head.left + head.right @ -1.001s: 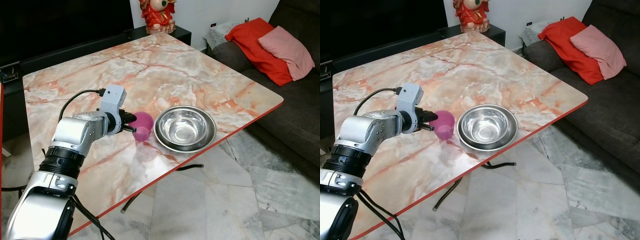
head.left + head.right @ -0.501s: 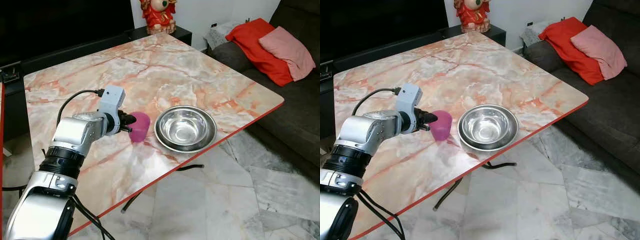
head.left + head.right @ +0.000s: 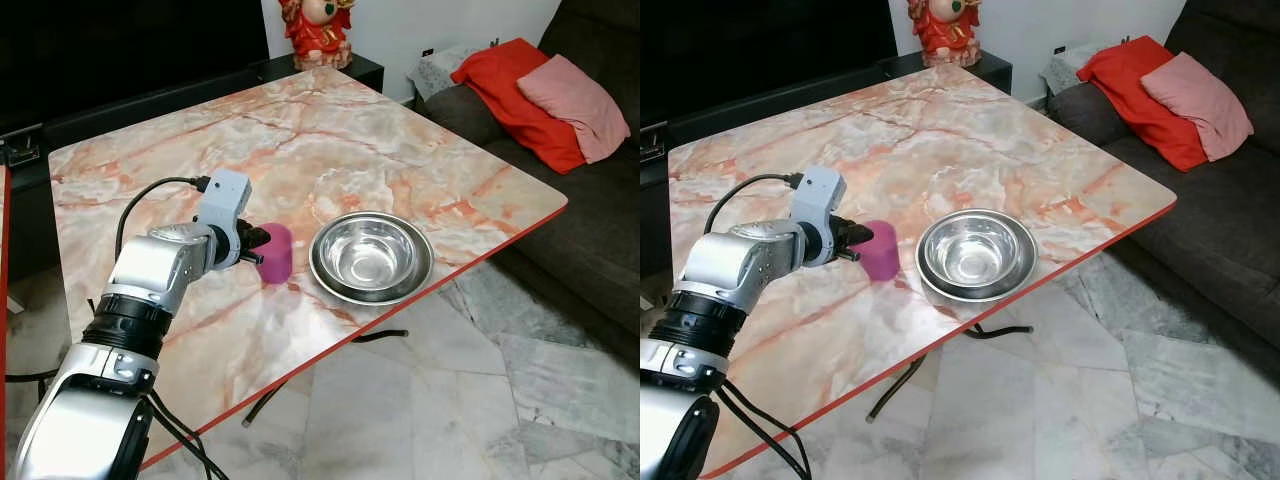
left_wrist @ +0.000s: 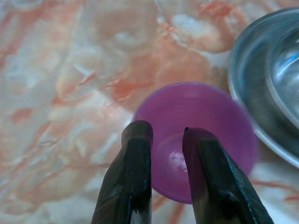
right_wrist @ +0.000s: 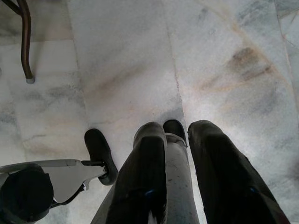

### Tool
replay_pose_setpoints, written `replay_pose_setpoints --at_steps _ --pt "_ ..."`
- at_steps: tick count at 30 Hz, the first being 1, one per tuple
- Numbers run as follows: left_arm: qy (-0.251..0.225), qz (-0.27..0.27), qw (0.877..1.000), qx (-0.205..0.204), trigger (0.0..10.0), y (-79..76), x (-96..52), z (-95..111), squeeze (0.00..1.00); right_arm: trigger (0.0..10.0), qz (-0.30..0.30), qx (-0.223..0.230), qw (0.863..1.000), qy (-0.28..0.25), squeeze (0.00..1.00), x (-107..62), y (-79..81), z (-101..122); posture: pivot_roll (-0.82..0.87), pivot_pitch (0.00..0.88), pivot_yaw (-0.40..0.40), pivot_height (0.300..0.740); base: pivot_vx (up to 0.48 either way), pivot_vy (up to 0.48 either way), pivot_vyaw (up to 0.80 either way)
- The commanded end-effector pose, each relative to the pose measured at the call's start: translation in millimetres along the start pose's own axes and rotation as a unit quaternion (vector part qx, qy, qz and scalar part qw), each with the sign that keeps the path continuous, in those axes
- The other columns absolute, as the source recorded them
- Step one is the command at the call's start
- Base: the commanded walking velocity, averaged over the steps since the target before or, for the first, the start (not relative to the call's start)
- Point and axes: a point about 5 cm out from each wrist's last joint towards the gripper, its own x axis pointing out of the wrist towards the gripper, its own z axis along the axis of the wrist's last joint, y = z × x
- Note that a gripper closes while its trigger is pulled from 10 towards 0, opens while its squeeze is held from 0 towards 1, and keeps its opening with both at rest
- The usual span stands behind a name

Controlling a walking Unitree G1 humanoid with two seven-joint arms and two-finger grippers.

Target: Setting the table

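A purple plastic cup (image 3: pixel 277 252) is tilted over the marble table (image 3: pixel 350 140), just left of a steel bowl (image 3: pixel 322 270) with nothing in it. My left gripper (image 3: pixel 258 247) reaches it from the left, near the table's front edge. In the left wrist view the left gripper (image 4: pixel 168 133) is shut on the rim of the cup (image 4: pixel 205 107), with the bowl (image 4: pixel 261 84) close beside it. My right gripper (image 5: pixel 175 130) hangs idle over the floor, its fingers close together.
A dark sofa (image 3: pixel 600 210) with a red cushion (image 3: pixel 520 85) and a pink cushion (image 3: pixel 580 100) stands to the right. A red figurine (image 3: pixel 318 30) sits on a cabinet behind the table. The table's red edge (image 3: pixel 480 255) runs near the bowl. A table leg (image 5: pixel 23 42) stands on the marble floor.
The cup was tilted with its mouth toward the bowl; now it is still tilted, slightly further left. My left gripper stayed on it.
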Motion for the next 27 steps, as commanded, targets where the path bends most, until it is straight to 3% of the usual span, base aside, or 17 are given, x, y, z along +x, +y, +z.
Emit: replay_pose_setpoints --at_steps 1,6,11,16,19,23,27 --pt "-0.01 0.025 0.999 0.035 10.0 6.3 -0.9 -3 0.0 10.0 -0.002 0.001 1.0 0.013 0.0 -2.0 -0.1 -9 0.0 0.112 0.092 0.74 0.0 0.0 0.0" --pt "-0.041 0.041 0.997 0.044 10.0 8.9 -2.7 6 0.0 10.0 -0.001 0.0 1.0 0.012 0.0 -2.0 -0.2 -8 0.0 0.118 0.089 0.74 0.0 0.0 0.0" --pt "-0.134 0.048 0.989 0.05 10.0 8.8 -14.6 31 0.0 10.0 0.0 0.0 1.0 0.01 0.0 -1.9 0.6 -8 0.0 0.122 0.085 0.74 0.0 0.0 0.0" --pt "-0.201 0.07 0.974 0.072 10.0 16.3 -29.4 38 0.0 10.0 0.0 -0.001 1.0 0.01 0.0 -2.0 0.1 -8 0.01 0.125 0.078 0.74 0.0 0.0 0.0" --pt "-0.242 0.077 0.966 0.057 10.0 20.2 -37.8 31 0.0 10.0 0.0 -0.001 1.0 0.01 0.0 -2.0 -0.5 -8 0.0 0.124 0.075 0.74 0.0 0.0 0.0" --pt "-0.266 0.024 0.962 0.048 10.0 1.3 -45.4 -12 0.0 10.0 -0.001 -0.001 1.0 0.008 0.0 -2.0 -1.9 -7 0.0 0.118 0.073 0.74 0.0 0.0 0.0" --pt "-0.27 0.049 0.961 0.038 10.0 4.7 -57.2 -37 0.0 10.0 -0.003 0.003 1.0 0.003 0.0 -2.0 -3.3 -6 -0.01 0.112 0.072 0.74 0.0 0.0 0.0"
